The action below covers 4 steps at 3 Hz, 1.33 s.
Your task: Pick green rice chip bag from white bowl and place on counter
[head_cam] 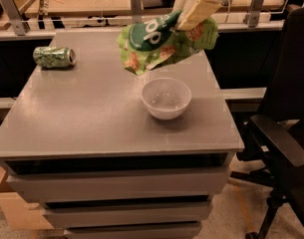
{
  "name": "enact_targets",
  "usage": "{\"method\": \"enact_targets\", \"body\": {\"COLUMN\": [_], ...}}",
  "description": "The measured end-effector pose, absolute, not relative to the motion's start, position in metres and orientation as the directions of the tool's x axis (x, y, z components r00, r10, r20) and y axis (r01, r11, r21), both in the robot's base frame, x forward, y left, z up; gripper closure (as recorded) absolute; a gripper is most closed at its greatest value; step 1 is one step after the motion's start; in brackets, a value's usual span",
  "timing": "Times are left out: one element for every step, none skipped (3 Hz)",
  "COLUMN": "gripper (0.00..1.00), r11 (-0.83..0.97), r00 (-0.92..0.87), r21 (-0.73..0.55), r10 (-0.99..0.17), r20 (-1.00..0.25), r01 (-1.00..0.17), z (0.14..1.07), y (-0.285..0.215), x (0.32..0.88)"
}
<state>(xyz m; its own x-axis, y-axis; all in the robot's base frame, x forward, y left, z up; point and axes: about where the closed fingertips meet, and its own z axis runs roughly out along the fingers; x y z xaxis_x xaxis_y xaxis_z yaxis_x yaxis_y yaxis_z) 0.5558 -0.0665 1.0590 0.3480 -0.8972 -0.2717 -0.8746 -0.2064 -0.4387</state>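
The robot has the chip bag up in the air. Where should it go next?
Probably slide sideways over the counter first: the end effector grips the green rice chip bag high up, roughly over the white bowl.

The bag (161, 46) is held clamped in the pincer (190, 20) at the top, clear above the bowl (166, 99) set on the counter (86, 113); a can (54, 57) is laid far left.

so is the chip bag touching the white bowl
Apart. Camera view: the gripper at top holds the green rice chip bag clear above the white bowl, counter showing between them.
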Motion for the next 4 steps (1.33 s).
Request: {"method": "enact_targets", "body": {"gripper": [1.00,1.00,1.00,1.00], "r11": [-0.181,-0.153,-0.117,-0.080], "r00": [0.348,0.351,0.332,0.301], "r21": [-0.476,-0.513,-0.517,-0.491], "r10": [-0.891,-0.883,-0.878,-0.870], "r20": [-0.291,-0.313,-0.346,-0.391], "r01": [-0.861,-0.845,-0.848,-0.867], "z": [1.060,1.060,1.046,1.020], "y": [-0.061,-0.053,-0.046,-0.046], "x": [0.576,0.606,0.646,0.681]}}
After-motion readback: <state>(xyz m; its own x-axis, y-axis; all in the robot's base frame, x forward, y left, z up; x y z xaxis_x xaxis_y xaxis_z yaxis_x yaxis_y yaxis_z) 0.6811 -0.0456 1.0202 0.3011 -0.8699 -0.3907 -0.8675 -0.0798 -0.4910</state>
